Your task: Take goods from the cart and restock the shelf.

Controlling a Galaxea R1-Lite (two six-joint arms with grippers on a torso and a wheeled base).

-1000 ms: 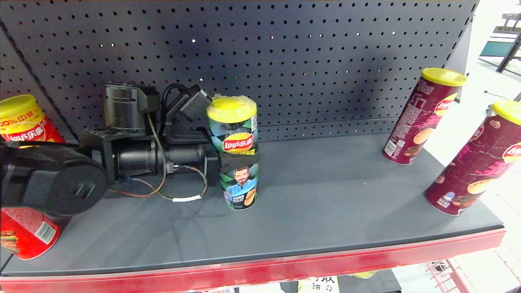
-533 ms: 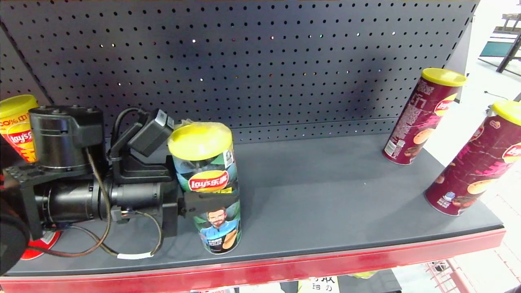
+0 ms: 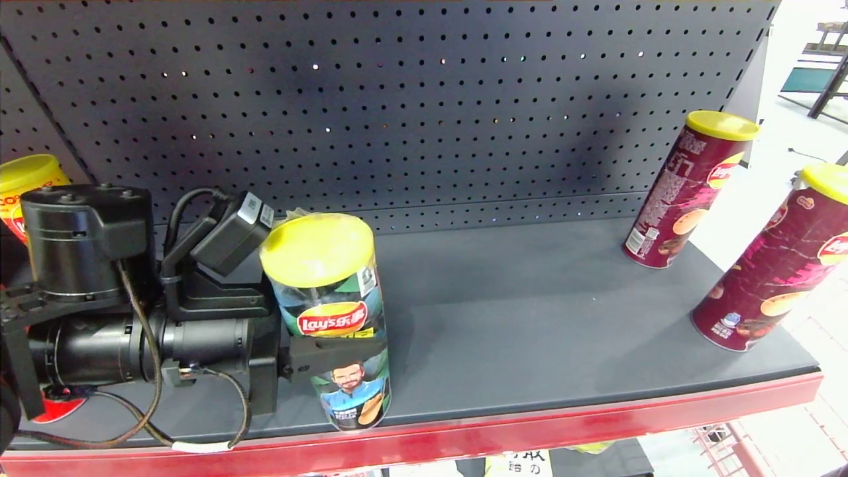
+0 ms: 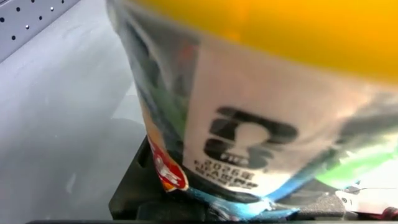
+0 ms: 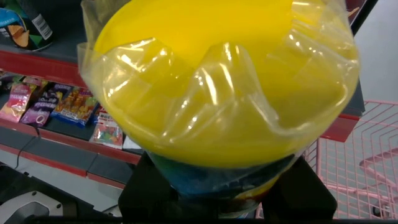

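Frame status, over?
Left pincer shut on green can, upright at shelf front edge. Right pincer shut on plastic-wrapped can. Maroon cans far right, clear of it.

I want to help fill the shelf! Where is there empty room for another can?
The big bare patch is the middle of the shelf, between the green can in the left tool and the two purple cans. The left end is crowded with the arm and red cans.

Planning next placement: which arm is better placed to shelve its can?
Left. The left end effector holds the green can upright at the shelf front; the right end effector holds its yellow-lidded can by the pink cart.
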